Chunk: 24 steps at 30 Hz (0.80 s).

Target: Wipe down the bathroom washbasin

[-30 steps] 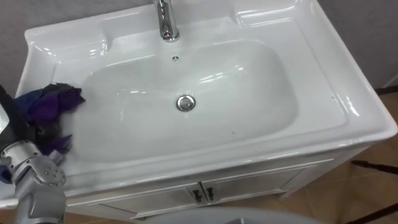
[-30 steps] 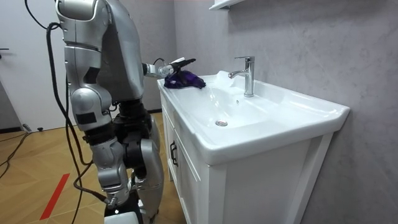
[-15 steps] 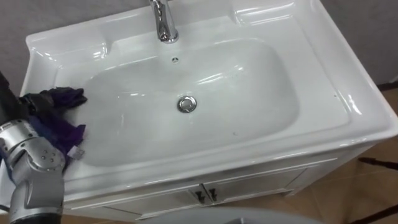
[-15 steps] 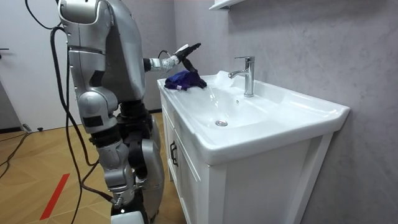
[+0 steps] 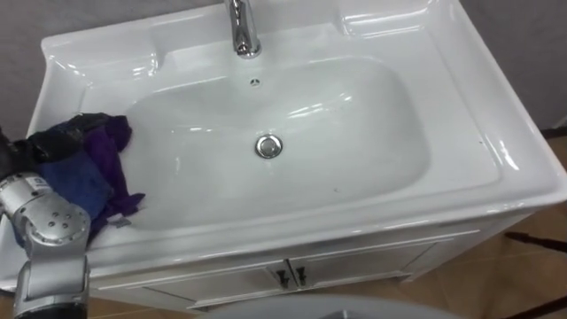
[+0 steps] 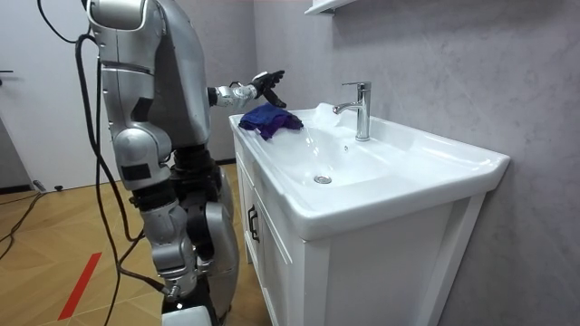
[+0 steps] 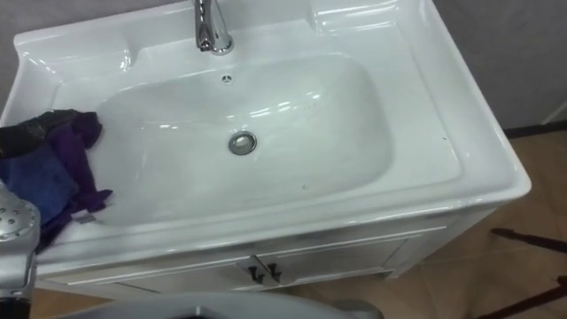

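Observation:
The white basin (image 5: 354,115) sits in a vanity top, with a chrome tap (image 5: 241,31) at the back and a round drain (image 5: 268,146) in the middle. A purple and blue cloth (image 5: 89,173) lies crumpled on the basin's left rim and hangs a little into the bowl. My left hand (image 5: 35,146) hovers at the cloth's far left edge with dark, relaxed fingers. From the room camera, the left hand (image 6: 263,84) is just above and behind the cloth (image 6: 272,118), not gripping it.
I stand at the vanity's front, at its left end. Below the basin are white cabinet doors with small dark handles (image 5: 288,276). A grey wall runs behind the tap, with a shelf (image 6: 331,7) high above it. Wooden floor lies to the right of the vanity.
The left hand rose off the cloth, then came down a little. The cloth has spread out and slid lower along the left rim towards the bowl.

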### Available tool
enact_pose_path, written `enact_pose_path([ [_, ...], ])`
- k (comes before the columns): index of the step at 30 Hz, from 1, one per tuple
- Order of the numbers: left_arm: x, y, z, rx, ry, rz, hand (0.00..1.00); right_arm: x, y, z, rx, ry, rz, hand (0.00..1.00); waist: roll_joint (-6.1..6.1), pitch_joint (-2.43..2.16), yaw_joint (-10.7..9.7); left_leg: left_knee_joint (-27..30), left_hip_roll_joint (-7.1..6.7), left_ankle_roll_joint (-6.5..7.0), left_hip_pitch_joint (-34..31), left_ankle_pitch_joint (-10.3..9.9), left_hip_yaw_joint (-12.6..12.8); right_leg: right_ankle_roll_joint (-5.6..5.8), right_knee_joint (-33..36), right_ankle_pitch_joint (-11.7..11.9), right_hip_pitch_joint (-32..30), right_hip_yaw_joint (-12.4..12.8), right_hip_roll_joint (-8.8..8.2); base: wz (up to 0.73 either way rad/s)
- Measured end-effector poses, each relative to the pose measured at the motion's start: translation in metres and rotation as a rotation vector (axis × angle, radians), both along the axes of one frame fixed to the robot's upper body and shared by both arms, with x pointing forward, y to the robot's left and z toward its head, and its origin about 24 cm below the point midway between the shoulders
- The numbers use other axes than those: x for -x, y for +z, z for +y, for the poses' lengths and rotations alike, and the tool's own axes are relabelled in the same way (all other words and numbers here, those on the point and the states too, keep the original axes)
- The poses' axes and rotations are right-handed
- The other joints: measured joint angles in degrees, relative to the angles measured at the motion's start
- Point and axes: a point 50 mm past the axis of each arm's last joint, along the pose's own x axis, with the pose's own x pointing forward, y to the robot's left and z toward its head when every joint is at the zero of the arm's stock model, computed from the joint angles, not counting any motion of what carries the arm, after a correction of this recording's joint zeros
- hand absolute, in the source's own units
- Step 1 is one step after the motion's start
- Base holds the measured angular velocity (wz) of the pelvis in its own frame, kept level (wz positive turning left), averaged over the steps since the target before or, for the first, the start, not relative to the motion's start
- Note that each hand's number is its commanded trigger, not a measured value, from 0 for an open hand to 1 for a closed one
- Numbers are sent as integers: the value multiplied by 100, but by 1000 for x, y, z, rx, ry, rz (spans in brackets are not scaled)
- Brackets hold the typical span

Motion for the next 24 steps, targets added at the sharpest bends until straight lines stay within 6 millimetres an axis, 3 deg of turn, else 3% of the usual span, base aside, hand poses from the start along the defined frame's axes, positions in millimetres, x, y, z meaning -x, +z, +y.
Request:
enact_pose_path([
  [4,2,9,7,-23,33,-55,0,3,0,1,-1,-6,6,0,-2,0,41,0,2,0,-17,0,1,-1,-7,0,-13,12,-2,0],
  [10,11,37,35,-131,197,-188,0,1,1,-2,15,-4,-4,0,20,-13,84,0,-5,0,-47,0,-24,0,-25,1,-1,-23,-9,3],
  [14,12,52,39,-161,228,-256,0,-1,1,-2,20,0,-11,0,64,-12,248,-4,-10,0,-49,0,-60,2,-21,2,32,-60,-25,3],
  [19,25,51,52,-161,294,-244,0,-2,2,-5,37,44,-2,0,164,-19,462,-7,-16,0,-45,0,-96,4,-19,0,37,-106,-22,0],
  [22,40,40,64,-151,363,-188,0,-4,4,-12,58,72,1,0,176,-4,580,-7,-40,0,-98,0,-203,17,-12,-13,50,-238,-74,22],
  [24,53,28,69,-136,393,-129,0,-8,7,-17,73,84,-13,0,209,-35,704,12,-62,4,-159,3,-216,32,6,-23,-12,-239,-95,9],
])
